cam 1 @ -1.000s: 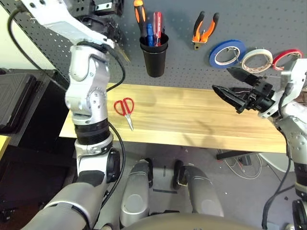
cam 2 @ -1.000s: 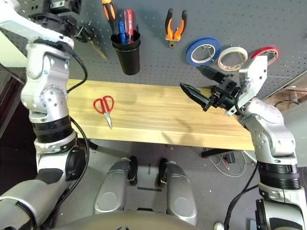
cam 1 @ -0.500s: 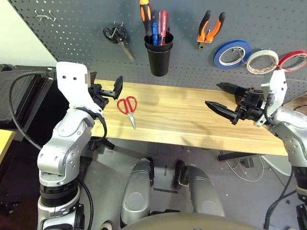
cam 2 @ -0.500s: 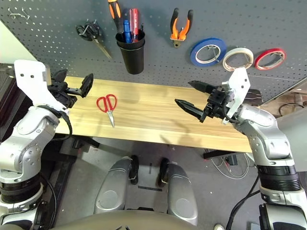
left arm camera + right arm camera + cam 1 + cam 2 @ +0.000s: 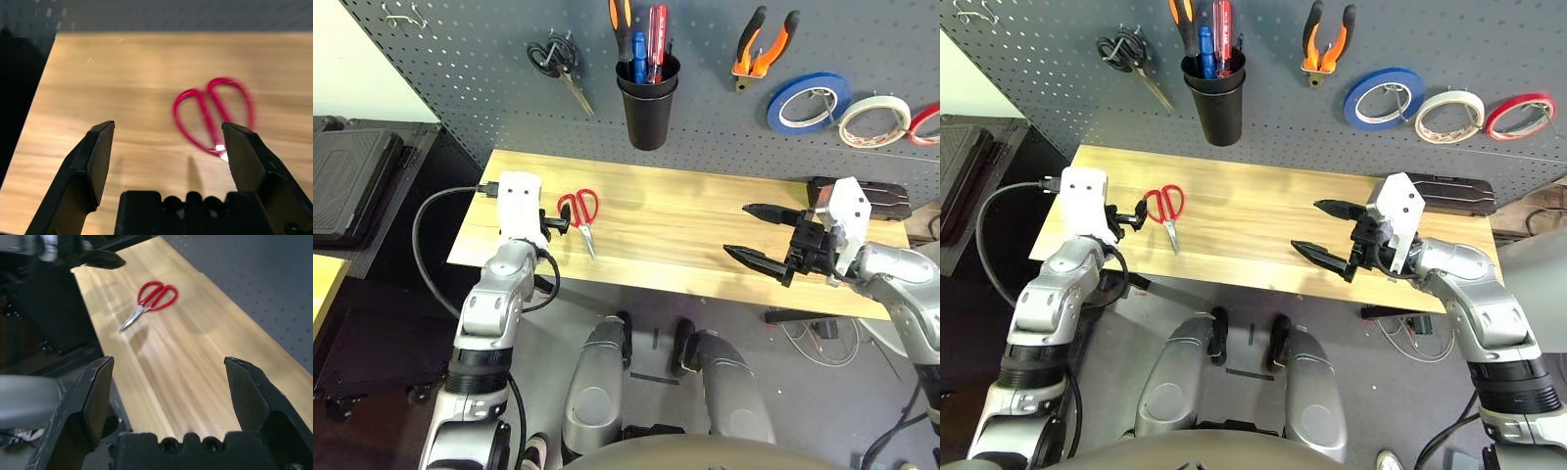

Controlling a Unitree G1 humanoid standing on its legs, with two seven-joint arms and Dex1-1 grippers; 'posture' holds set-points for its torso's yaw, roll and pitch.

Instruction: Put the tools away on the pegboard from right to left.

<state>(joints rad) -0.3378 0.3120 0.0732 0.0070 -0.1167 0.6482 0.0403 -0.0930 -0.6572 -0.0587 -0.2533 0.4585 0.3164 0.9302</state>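
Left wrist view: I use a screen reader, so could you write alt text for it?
Open left gripper, its two black fingers spread wide, low over a light wooden table. Red-handled scissors lie flat on the wood just ahead, close to one finger, not gripped. A dark grey pegboard stands along the table's far edge.

Smooth pale wooden table (image 5: 705, 235), matt grey perforated pegboard (image 5: 489, 69), glossy red-handled scissors (image 5: 578, 211) with metal blades.
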